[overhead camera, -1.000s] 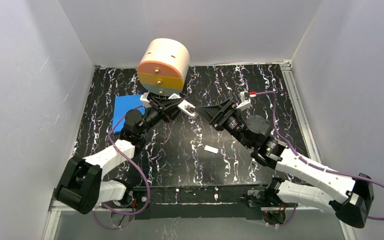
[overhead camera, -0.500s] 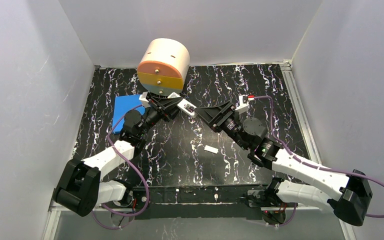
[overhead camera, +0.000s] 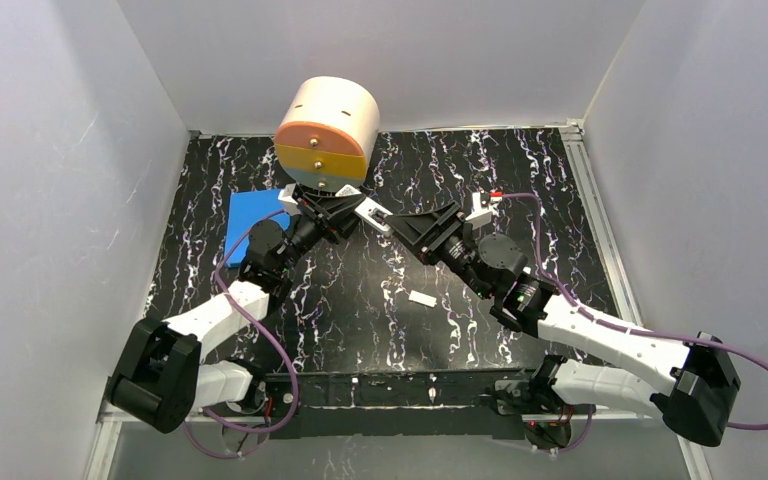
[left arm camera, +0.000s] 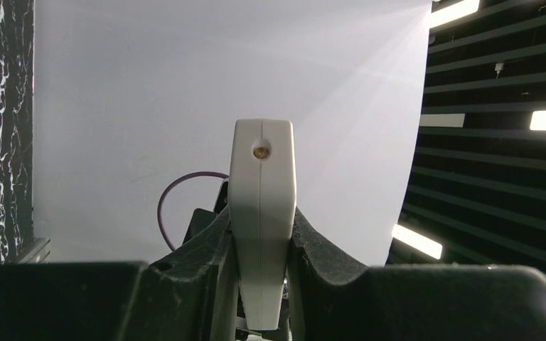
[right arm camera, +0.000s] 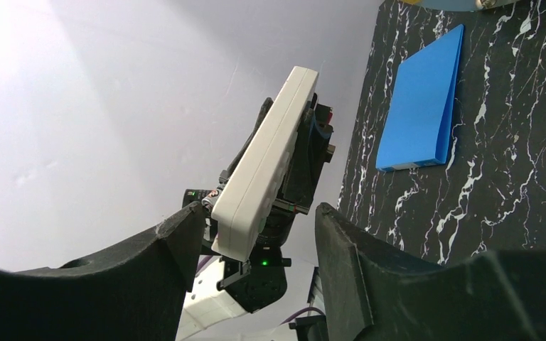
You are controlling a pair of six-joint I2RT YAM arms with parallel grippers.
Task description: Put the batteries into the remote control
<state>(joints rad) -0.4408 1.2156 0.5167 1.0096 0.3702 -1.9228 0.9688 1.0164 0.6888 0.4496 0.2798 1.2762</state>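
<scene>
The remote control [overhead camera: 372, 216] is a slim white handset held up above the table's middle, with my left gripper [overhead camera: 348, 212] shut on it. In the left wrist view the remote control [left arm camera: 261, 192] stands edge-on, pinched between both pads of that gripper [left arm camera: 261, 234]. My right gripper [overhead camera: 402, 224] meets it from the right. In the right wrist view the remote control [right arm camera: 270, 160] has its free end between the open fingers of this gripper [right arm camera: 259, 220], close to the left finger [right arm camera: 185, 234], with a gap to the right one. No batteries show.
A small loose white cover piece [overhead camera: 422, 298] lies on the black marbled table [overhead camera: 360, 320], near the right arm. A blue pad [overhead camera: 253, 222] lies at the back left. A large round cream, orange and yellow drum [overhead camera: 326, 135] stands behind the grippers. White walls enclose three sides.
My right gripper has moved left up to the remote's free end and its jaws have narrowed. The left arm and the remote have stayed put.
</scene>
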